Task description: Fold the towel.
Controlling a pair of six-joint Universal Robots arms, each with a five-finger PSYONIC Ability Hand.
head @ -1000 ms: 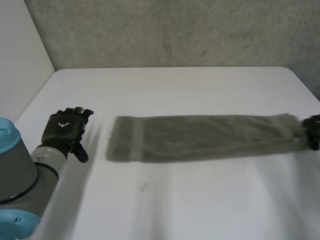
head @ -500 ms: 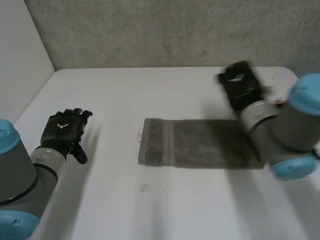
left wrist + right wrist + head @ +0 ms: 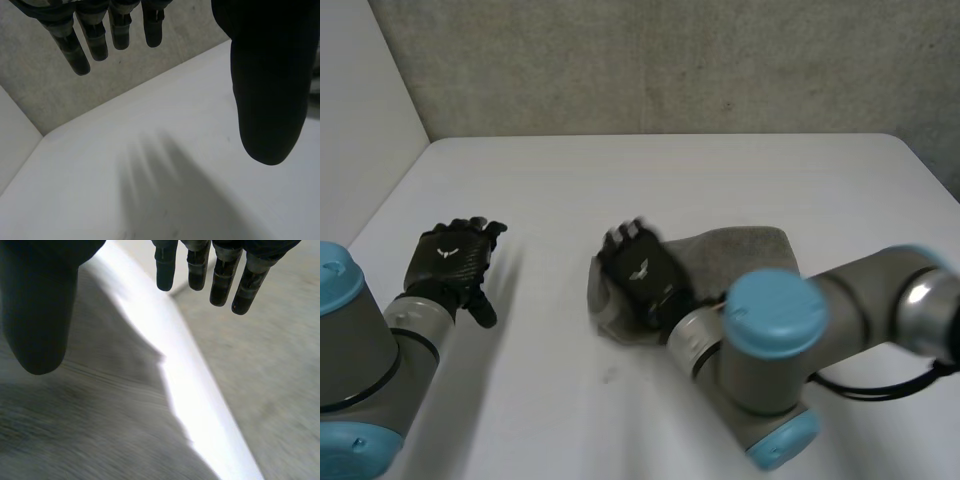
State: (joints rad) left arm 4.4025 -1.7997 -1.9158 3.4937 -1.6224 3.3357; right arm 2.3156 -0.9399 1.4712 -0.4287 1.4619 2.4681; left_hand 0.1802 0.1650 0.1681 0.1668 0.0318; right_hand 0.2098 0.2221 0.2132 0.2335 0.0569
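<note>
Towel (image 3: 740,255) is lying loosely folded into a short grey piece near the middle of the white table (image 3: 670,170), with its left end sitting under the right hand (image 3: 642,272). That hand is hovering palm down over the cloth. In the right wrist view its fingers (image 3: 222,275) are hanging straight and slightly apart, the thumb is standing well off to the side, and nothing is being pinched. Grey cloth is lying beneath the palm, but whether the palm is touching it I cannot tell. The right arm (image 3: 770,340) is reaching across from the near right. The left hand (image 3: 448,258) is hanging over bare table at the left, well apart from the towel, and its fingers (image 3: 95,35) are relaxed and spread, gripping nothing.
</note>
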